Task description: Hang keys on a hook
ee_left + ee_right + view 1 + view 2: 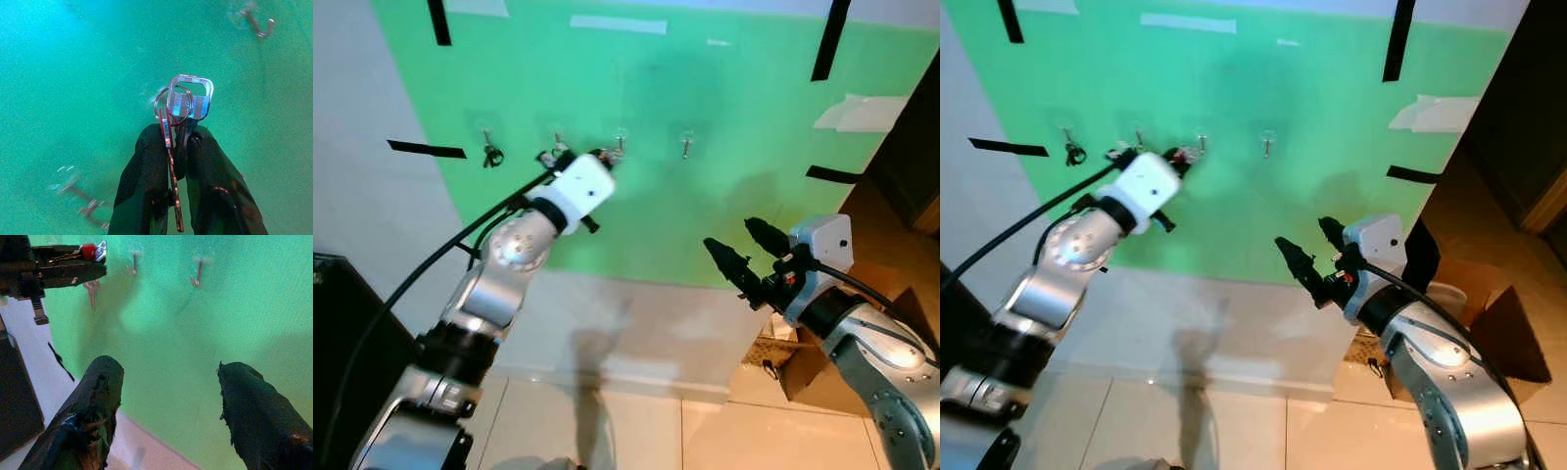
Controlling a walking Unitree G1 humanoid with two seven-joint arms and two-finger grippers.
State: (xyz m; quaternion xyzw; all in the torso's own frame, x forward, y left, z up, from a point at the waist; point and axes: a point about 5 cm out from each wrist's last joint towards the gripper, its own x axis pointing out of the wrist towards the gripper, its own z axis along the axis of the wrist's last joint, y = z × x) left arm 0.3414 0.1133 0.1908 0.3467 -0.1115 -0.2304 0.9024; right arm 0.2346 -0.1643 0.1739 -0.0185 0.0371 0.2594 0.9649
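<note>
— What's on that wall?

— A green sheet (705, 176) taped up with black strips (426, 149), four small hooks in a row. The leftmost hook (491, 149) already carries something dark. White wall (636, 323) below, pale tiled floor (607, 431), a cardboard box (1498, 333) off to the right.

— And the keys?

— The left hand (177, 142) is pinching the keys (183, 103), raised close to the sheet between the middle hooks (620, 143). The right hand (168, 382) hangs lower, fingers spread, holding nothing.
</note>
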